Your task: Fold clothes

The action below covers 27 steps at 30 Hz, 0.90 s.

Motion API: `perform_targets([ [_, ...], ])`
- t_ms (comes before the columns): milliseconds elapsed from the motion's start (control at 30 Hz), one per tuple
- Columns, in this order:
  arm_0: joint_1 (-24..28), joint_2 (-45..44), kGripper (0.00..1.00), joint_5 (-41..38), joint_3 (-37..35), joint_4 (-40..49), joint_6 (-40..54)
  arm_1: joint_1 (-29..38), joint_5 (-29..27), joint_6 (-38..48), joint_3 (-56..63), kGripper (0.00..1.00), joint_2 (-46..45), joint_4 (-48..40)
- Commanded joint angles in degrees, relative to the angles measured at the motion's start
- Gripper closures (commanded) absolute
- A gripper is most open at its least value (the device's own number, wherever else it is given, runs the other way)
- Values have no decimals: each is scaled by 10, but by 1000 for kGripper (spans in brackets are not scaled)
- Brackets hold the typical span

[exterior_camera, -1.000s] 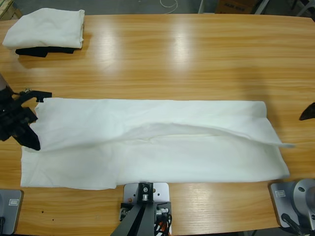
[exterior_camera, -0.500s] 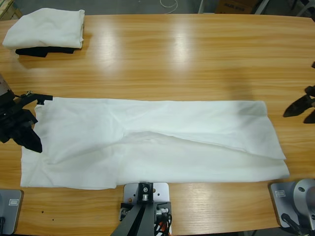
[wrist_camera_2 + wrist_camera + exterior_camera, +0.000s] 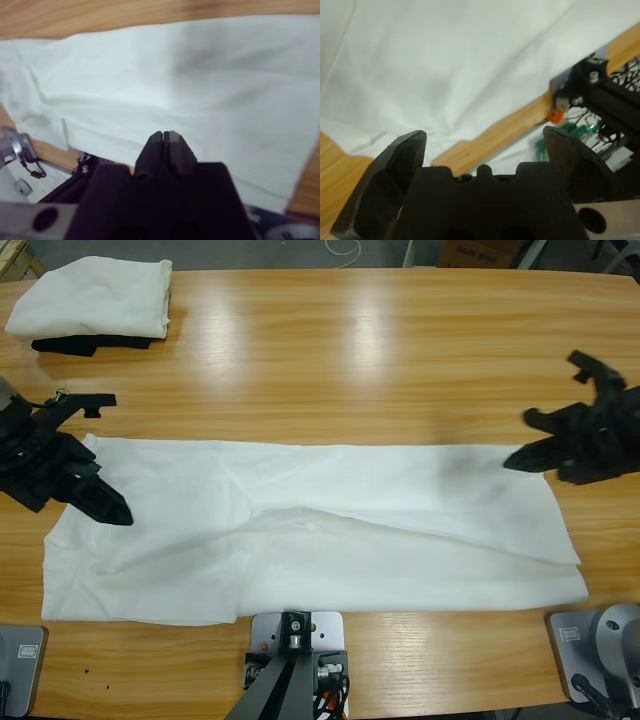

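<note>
White shirts number two: one white T-shirt (image 3: 310,535) lies folded lengthwise mid-table, another folded shirt (image 3: 95,295) sits far-left. Left gripper (image 3: 100,455) hovers spread over its end; right gripper (image 3: 520,440) pressed together, empty.

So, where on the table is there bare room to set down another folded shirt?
The widest free patch is the bare wooden table between the folded white pile at the far left corner and the long white T-shirt spread across the front. The near edge is crowded: the shirt almost reaches it. An end effector stands at each end of the shirt, left, right.
</note>
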Motion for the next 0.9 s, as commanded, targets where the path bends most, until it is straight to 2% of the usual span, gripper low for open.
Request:
perform_targets([
  [33,-11,-25,105,7,46,-37,-28,77,7,49,64,1000,77,-138],
  [200,-11,-25,105,7,55,-40,-29,130,10,90,69,1000,147,-246],
  [533,-12,-19,105,7,64,-56,-29,226,19,139,60,1000,257,-348],
  [667,-11,-20,103,7,77,-59,-28,240,29,143,46,1000,276,-358],
  [900,-12,-13,101,6,83,-75,-29,243,34,143,51,1000,234,-324],
])
